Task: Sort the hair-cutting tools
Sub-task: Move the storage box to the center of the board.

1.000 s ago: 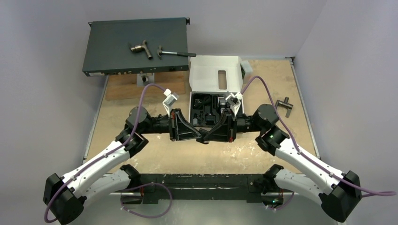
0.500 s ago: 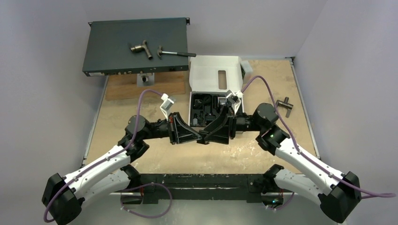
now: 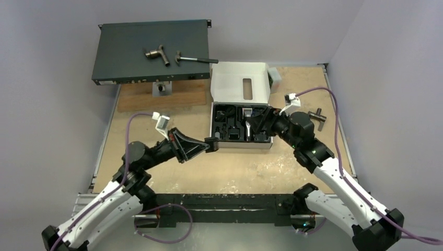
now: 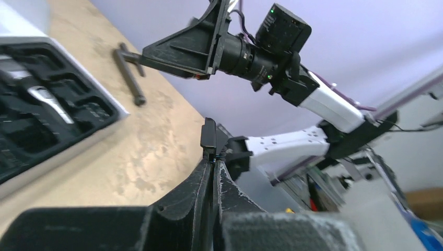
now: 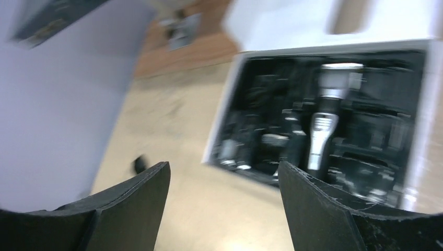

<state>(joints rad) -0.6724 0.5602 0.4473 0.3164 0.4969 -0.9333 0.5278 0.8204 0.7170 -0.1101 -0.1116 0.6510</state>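
Observation:
My left gripper (image 3: 210, 145) is shut on a small black comb attachment (image 4: 208, 137) and holds it above the table, just left of the white box's front corner. In the left wrist view the piece sticks up from the pinched fingertips (image 4: 213, 166). The box's black tray (image 3: 240, 145) holds the black-and-silver hair clipper (image 5: 324, 130) and other black pieces; motion blur smears them in the right wrist view. Over the right half of the tray my right gripper (image 3: 251, 124) hangs open, its two fingers (image 5: 141, 198) wide apart with nothing between them.
The box's white lid (image 3: 240, 81) stands open behind the tray. A dark T-shaped handle (image 3: 317, 117) lies right of the box. At the back left, a dark rack unit (image 3: 130, 52) carries a hammer (image 3: 196, 59) and a pipe fitting (image 3: 156, 54). A wooden block (image 3: 156, 98) sits before it.
The grippers met tip to tip in front of the box. The right one opened and drew back over the tray; the left pulled away leftward, still gripping the comb attachment.

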